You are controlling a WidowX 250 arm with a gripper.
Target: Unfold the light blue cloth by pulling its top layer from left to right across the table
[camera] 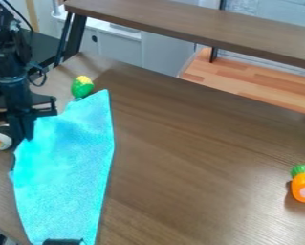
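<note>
The black gripper [24,131] hangs at the left, pointing down at the upper left edge of a bright turquoise cloth [65,167]. Its tips are at the cloth; whether they grip it cannot be made out. The cloth lies spread lengthwise on the brown table, its narrow corner toward the back. Just behind that corner is a green and yellow corn-like toy [81,86]. A black and white sushi-like toy [1,139] sits at the left, close beside the gripper.
An orange carrot-like toy [303,185] with a green top is at the right edge. A raised brown shelf [199,28] crosses the back, with a dark leg at the upper left. A black object [62,242] is at the cloth's front end.
</note>
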